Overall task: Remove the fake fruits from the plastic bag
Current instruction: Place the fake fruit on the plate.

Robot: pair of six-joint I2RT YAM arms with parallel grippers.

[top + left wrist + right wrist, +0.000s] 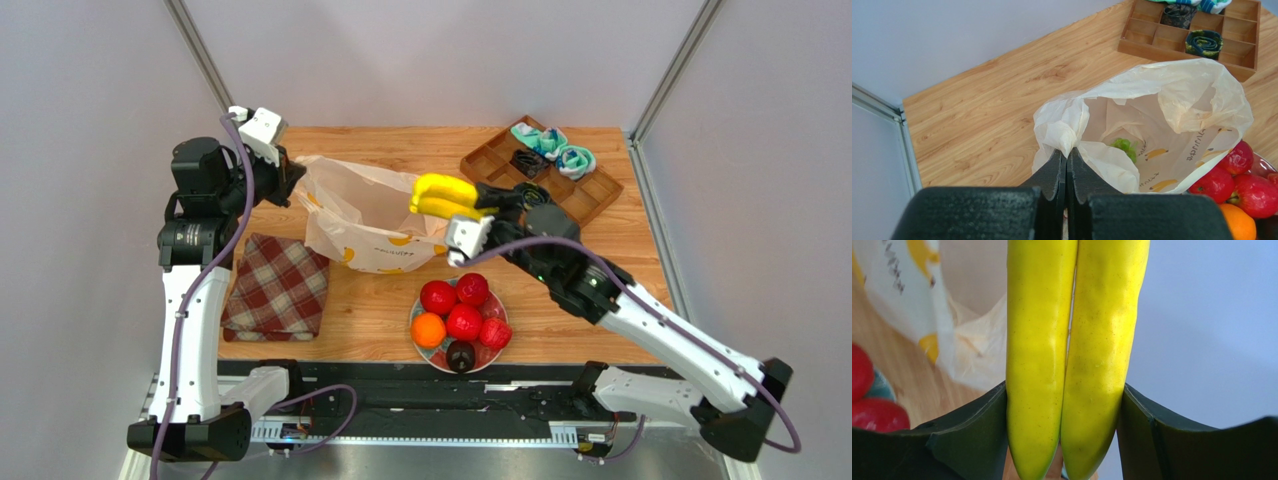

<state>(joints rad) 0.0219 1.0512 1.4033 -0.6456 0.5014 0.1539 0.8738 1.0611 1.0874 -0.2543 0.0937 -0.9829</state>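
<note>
Seen from above, the plastic bag [360,215] lies with its mouth open, and the left gripper [1067,167] is clenched on its rim at the 9 o'clock side. The plate [438,358], loaded with fruits [462,322], sits at 6 o'clock from the bananas [443,197]. The right gripper [1066,410] grasps them above the bag's 3 o'clock edge, their long axis running 9-to-3. We judge the right arm nearer the plate. The grapes [1124,146] lie inside the bag.
</note>
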